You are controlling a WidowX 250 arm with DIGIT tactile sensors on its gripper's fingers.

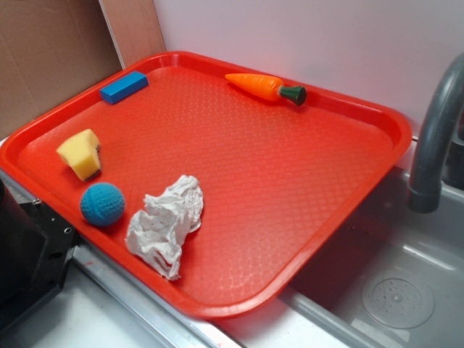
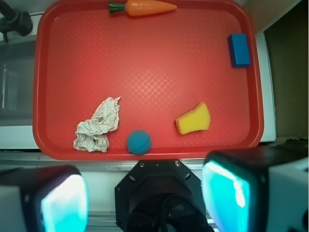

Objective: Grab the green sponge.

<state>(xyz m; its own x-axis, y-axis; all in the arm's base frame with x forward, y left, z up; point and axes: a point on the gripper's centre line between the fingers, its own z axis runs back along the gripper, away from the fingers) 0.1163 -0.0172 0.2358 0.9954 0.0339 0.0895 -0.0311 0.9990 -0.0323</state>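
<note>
Gripper (image 2: 145,193) wide open, empty

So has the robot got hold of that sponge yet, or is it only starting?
Only starting. Nothing looks done: the sponge, pale yellow here, lies untouched on the red tray, near the blue ball. The gripper hangs open above the tray's near edge, holding nothing. Left to do: move over the sponge, come down, close on it and lift.
</note>
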